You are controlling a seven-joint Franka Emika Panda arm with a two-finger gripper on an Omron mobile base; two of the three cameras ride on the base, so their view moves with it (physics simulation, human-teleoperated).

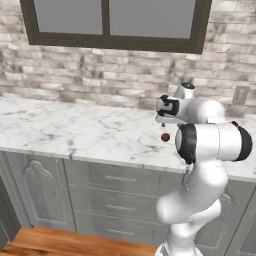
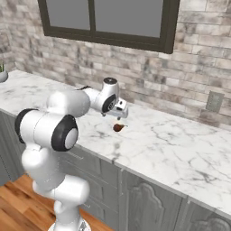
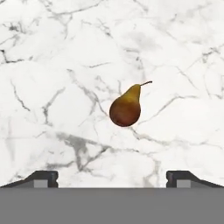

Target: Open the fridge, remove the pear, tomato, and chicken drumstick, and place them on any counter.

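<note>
A small brown-red pear (image 3: pixel 125 109) lies on its side on the white marble counter (image 1: pixel 75 130), with nothing touching it. My gripper (image 3: pixel 112 177) hangs just above it and points straight down. It is open, its two dark fingertips spread wide with nothing between them. From the base cameras the pear (image 1: pixel 165 136) (image 2: pixel 118 127) sits right under the gripper (image 1: pixel 162 123) (image 2: pixel 118 116), near the middle of the counter's (image 2: pixel 171 149) depth. The fridge, tomato and chicken drumstick are out of view.
A brick wall with a dark-framed window (image 1: pixel 107 22) runs behind the counter. A wall outlet (image 1: pixel 240 95) is at the right. Grey drawers (image 1: pixel 112 200) sit below the counter's front edge. A small pot (image 2: pixel 2 72) stands far left.
</note>
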